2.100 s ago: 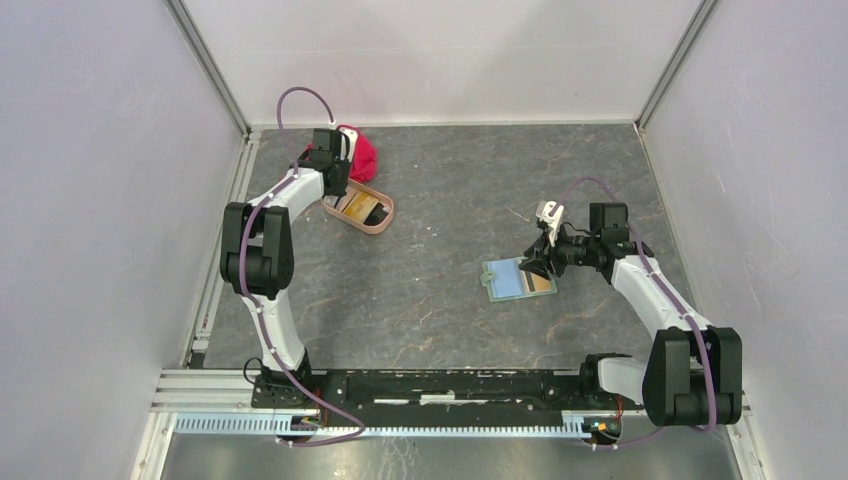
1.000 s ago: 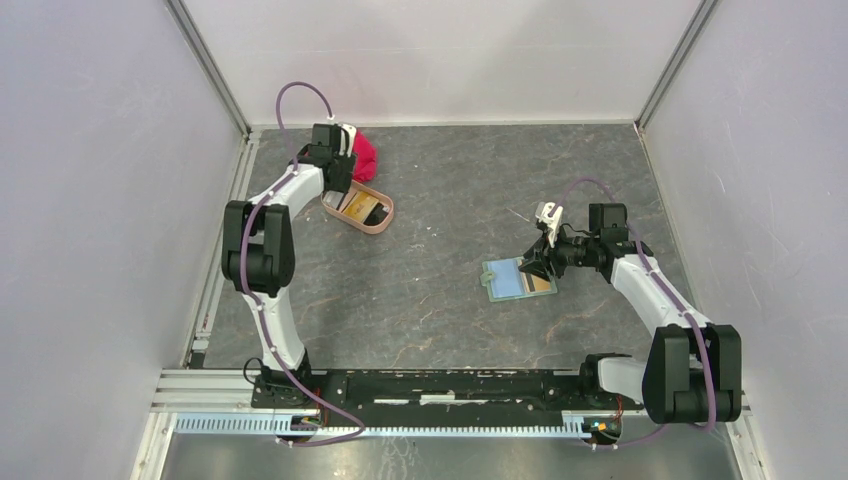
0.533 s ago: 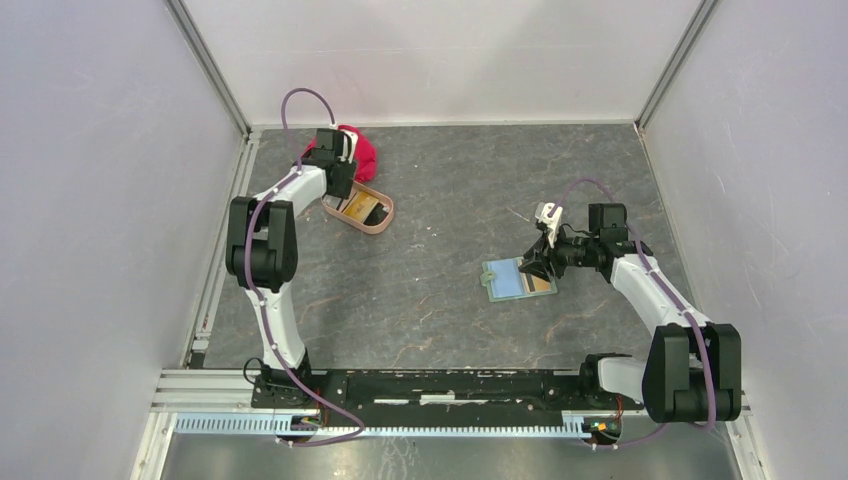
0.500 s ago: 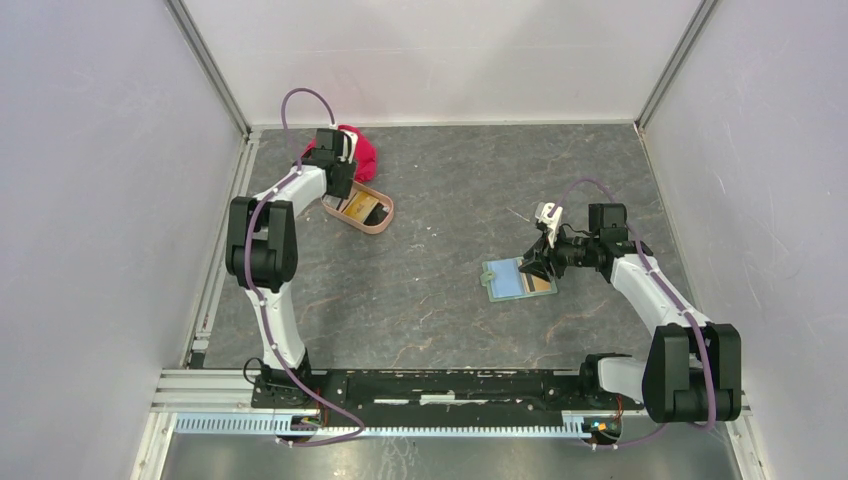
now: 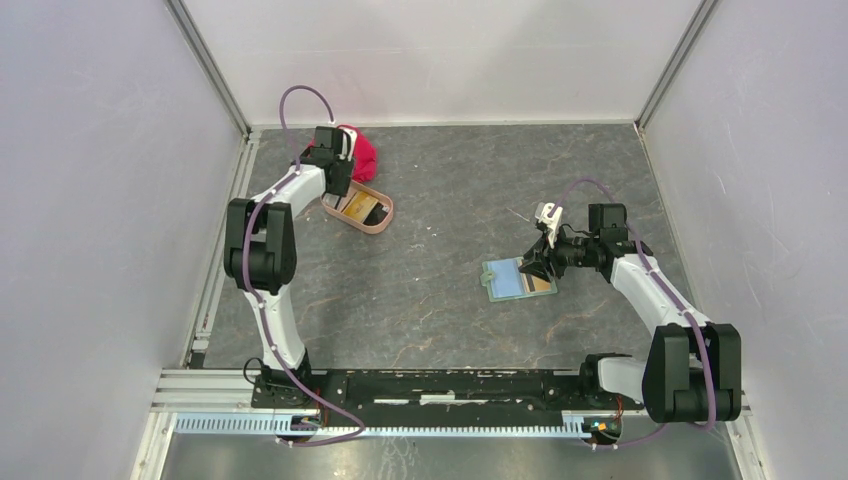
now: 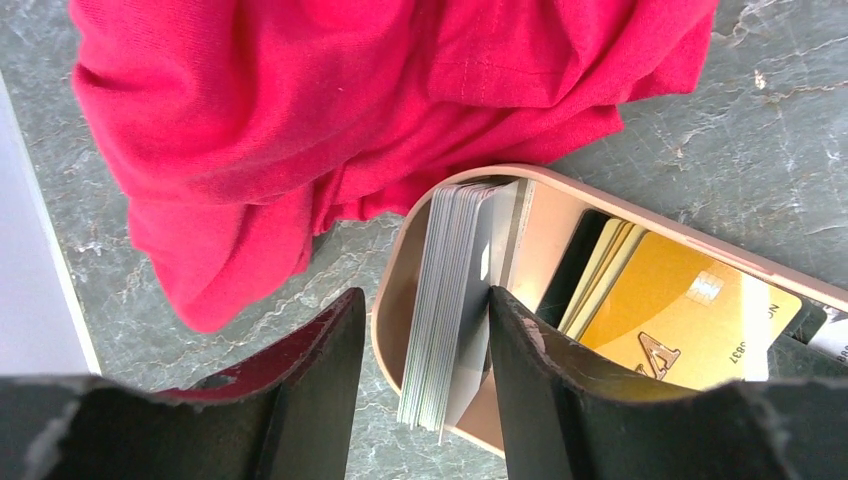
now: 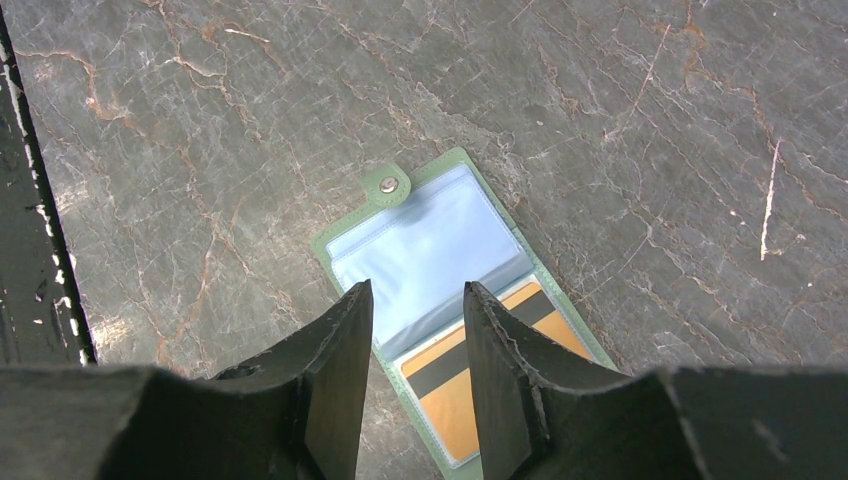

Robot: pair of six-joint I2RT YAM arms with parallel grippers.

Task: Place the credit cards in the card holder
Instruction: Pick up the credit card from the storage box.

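Note:
The credit cards sit in a pinkish-tan tray [image 6: 600, 188]: a silvery-white stack [image 6: 450, 260] on edge, orange-gold cards [image 6: 680, 320] and a dark one beside them. My left gripper [image 6: 422, 300] is open and straddles the stack and the tray's end wall. One finger is outside the tray; the other is inside, against the stack. The card holder [image 7: 430, 240] lies open on the table, with an orange card with a dark stripe [image 7: 435, 400] in one pocket. My right gripper [image 7: 417, 292] hangs open just above it, holding nothing. From above, the tray [image 5: 375, 222] is far left and the holder [image 5: 505, 282] is centre right.
A crumpled red cloth [image 6: 350, 100] lies against the tray's far end, close to the left wall rail [image 5: 238, 170]. Grey marbled tabletop [image 5: 440, 200] stretches between tray and card holder. White walls enclose the table on three sides.
The left gripper's jaws have opened wider around the card stack, and its wrist shifted slightly at the tray. The right arm and card holder have not moved.

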